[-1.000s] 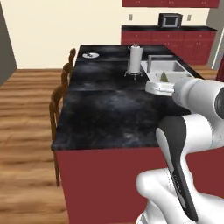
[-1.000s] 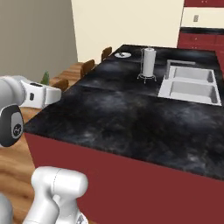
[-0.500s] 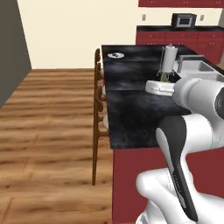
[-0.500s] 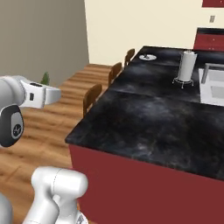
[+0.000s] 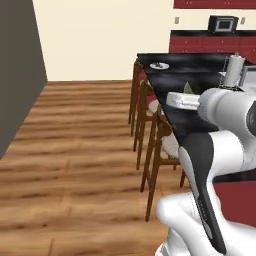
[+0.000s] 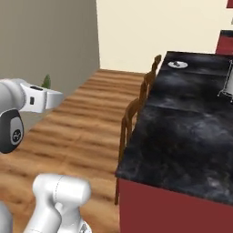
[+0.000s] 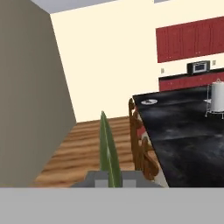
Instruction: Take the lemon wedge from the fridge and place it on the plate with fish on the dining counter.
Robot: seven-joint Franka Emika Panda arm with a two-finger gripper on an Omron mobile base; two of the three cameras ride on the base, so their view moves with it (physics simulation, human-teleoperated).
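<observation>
Carry step: gripper (image 7: 114, 177) clamped on wedge (image 7: 108, 151) bottom-centre hand view, plate (image 7: 149, 101) on counter (image 7: 183, 131) centre-right; next needs drive closer, reach over, release.

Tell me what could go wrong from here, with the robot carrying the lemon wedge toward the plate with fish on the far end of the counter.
The lemon wedge is pinched only at its base, most of it sticking out past the gripper, so a jolt might shake it loose over the wooden floor.

The chairs stand along the dining counter edge near the plate with fish, so the base or arm could catch one on approach.
</observation>
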